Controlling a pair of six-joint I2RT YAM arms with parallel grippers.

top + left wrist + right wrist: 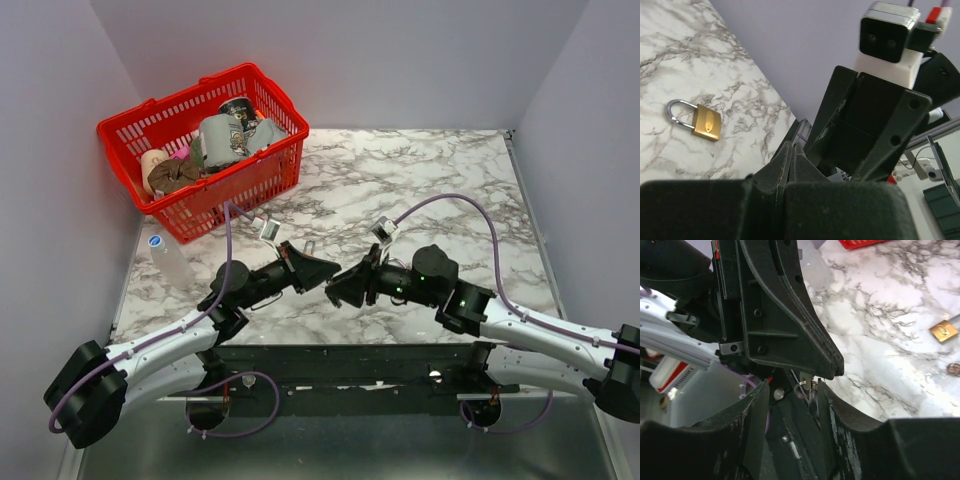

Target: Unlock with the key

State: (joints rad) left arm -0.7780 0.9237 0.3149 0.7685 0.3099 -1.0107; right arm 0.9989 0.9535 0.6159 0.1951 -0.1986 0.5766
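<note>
One padlock [700, 120] beyond the left hand [792, 151]

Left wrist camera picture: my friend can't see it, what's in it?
The black left gripper is shut, its tips close to the black right gripper, which carries a white camera. To the left, a brass padlock with a silver shackle lies on the white marble table.

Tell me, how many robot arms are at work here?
2. The left arm comes in from the bottom left of the overhead view, the right arm from the bottom right; they face each other over the table. None looks hidden.
</note>
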